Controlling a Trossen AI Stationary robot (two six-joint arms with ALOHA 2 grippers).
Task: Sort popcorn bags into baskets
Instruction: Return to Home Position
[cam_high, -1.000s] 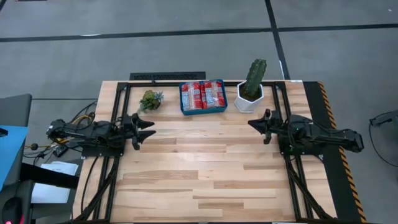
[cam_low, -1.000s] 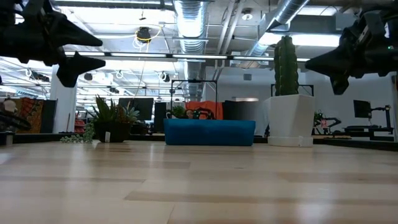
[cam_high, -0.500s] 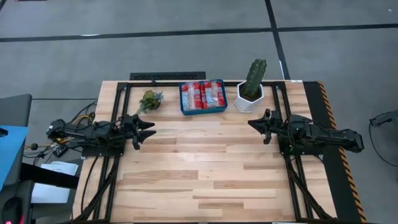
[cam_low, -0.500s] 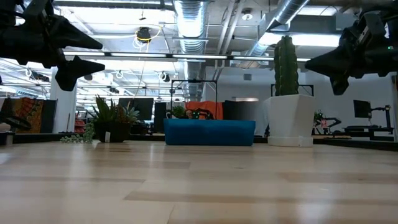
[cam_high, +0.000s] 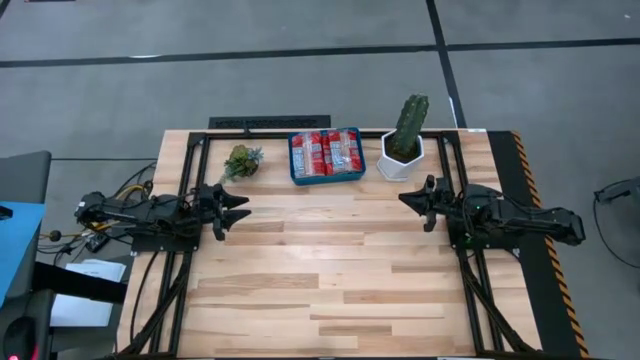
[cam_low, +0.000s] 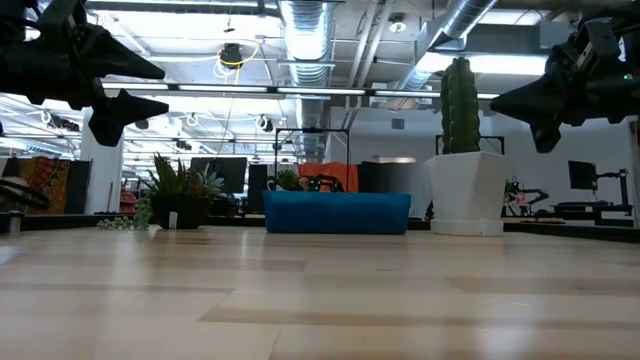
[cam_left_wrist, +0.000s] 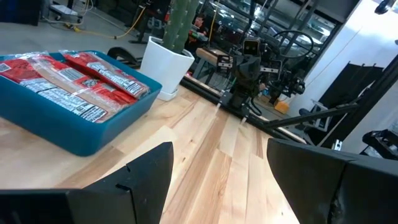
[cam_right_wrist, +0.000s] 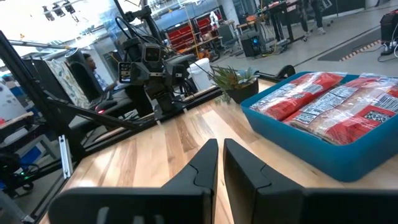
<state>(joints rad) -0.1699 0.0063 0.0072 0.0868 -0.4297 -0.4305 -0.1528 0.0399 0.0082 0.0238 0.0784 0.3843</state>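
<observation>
With the popcorn bags (cam_high: 326, 152) in the blue bin (cam_high: 293, 160), I'd lift both arms home slowly: left gripper (cam_high: 241, 207) fingers spread, right gripper (cam_right_wrist: 221, 149) fingers pressed together.

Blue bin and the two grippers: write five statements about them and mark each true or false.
1. The popcorn bags lie inside the blue bin. True.
2. One popcorn bag lies on the bare table beside the bin. False: none shows outside the bin.
3. The left gripper is open and empty. True.
4. The right gripper hangs over the bin. False: it is near the table's right side, apart from the bin.
5. The white pot with the cactus stands on the bin's left-arm side. False: it is on the right-arm side; a small green plant is on the other.
</observation>
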